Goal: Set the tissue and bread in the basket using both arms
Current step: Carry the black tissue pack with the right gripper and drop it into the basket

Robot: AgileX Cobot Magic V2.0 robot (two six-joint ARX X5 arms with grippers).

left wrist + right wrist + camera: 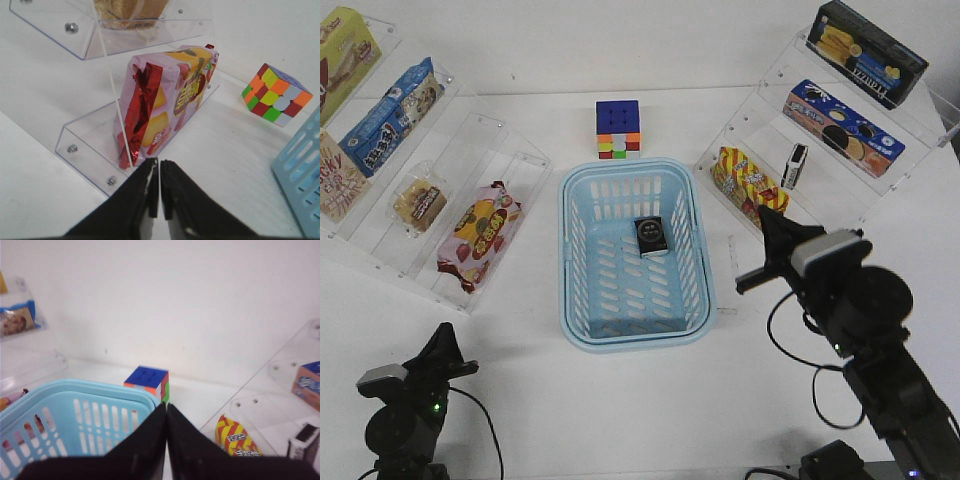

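Observation:
The light blue basket (566, 262) stands in the middle of the table. The tissue (651, 236), a black pocket pack, lies flat inside it near the middle. The bread (420, 203), a tan bun in clear wrapper, sits on the left clear shelf; its lower edge shows in the left wrist view (130, 11). My left gripper (446, 338) is shut and empty, low at the front left, pointing toward the shelf (160, 164). My right gripper (764, 214) is shut and empty, raised beside the basket's right rim (166, 408).
A pink-red packet (478, 234) lies on the left shelf next to the bread (167, 97). A colour cube (618, 128) stands behind the basket. The right shelf holds a yellow-red striped bag (748, 183), a small upright black-white pack (796, 165) and biscuit boxes.

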